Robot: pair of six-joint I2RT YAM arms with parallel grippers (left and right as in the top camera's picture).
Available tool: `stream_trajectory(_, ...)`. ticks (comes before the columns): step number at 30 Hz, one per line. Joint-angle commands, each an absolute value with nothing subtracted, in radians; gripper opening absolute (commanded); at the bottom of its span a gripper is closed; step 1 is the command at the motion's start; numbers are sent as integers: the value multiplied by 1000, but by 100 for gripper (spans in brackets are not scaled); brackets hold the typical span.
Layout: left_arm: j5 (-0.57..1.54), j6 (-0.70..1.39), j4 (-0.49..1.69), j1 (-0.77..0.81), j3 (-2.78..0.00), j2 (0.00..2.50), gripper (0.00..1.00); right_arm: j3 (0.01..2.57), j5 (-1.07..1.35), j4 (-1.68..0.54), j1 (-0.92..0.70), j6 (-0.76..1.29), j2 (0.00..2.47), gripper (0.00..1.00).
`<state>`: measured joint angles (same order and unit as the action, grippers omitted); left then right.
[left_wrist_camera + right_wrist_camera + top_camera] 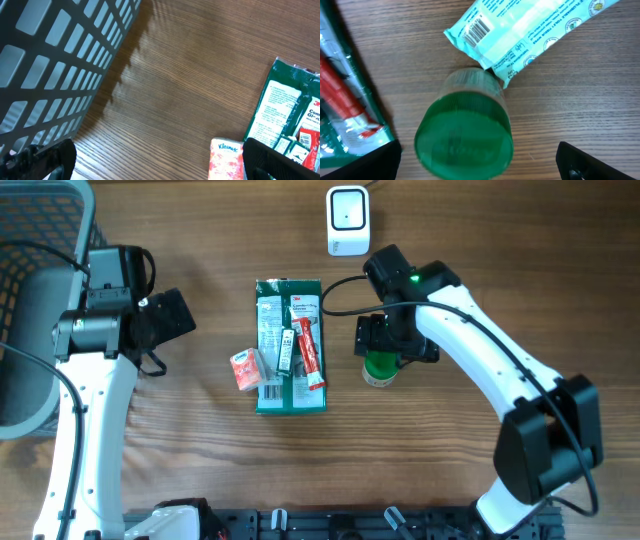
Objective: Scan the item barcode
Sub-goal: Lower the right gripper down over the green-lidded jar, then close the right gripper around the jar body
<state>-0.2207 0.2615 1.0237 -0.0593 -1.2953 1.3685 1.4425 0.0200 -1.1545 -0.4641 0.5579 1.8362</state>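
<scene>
A white barcode scanner (347, 220) stands at the back of the table. A jar with a green lid (378, 370) stands upright right of a flat green package (290, 345). In the right wrist view the green-lidded jar (465, 132) sits between my right gripper's (480, 167) open fingers (590, 162), with a gap on each side. Behind it lies a teal packet (520, 30), its barcode facing up. My right gripper (388, 348) hovers over the jar. Far left of the package, my left gripper (175, 315) is open and holds nothing.
A small orange Kleenex pack (246, 368) lies against the green package's left side. A red tube lies on the package. A dark mesh basket (40, 300) fills the far left, close to the left arm. In the left wrist view the Kleenex pack (227, 159) is by the right finger (275, 162).
</scene>
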Motion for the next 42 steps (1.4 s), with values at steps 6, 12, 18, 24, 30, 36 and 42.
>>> stream_trajectory(6, -236, 270, 1021, -64, -1311, 1356, 100, 1422, 0, -1113, -468, 607, 1871, 99)
stream_trajectory(12, -236, 270, 1021, -64, -1311, 1356, 100, 1365, 79, -1042, -468, 632, 1871, 96)
stream_trajectory(18, -236, 270, 1021, -64, -1311, 1356, 100, 1318, 78, -1024, -468, 636, 1871, 88)
stream_trajectory(24, -236, 270, 1021, -64, -1311, 1356, 100, 1306, 78, -1030, -469, 634, 1871, 77)
stream_trajectory(30, -237, 270, 1021, -64, -1311, 1356, 100, 1307, 86, -1037, -469, 574, 1870, 71)
stream_trajectory(36, -236, 270, 1021, -64, -1311, 1356, 100, 1307, 188, -1052, -472, 329, 1870, 72)
stream_trajectory(42, -236, 270, 1021, -64, -1311, 1356, 100, 1307, 146, -1114, -472, 319, 1866, 73)
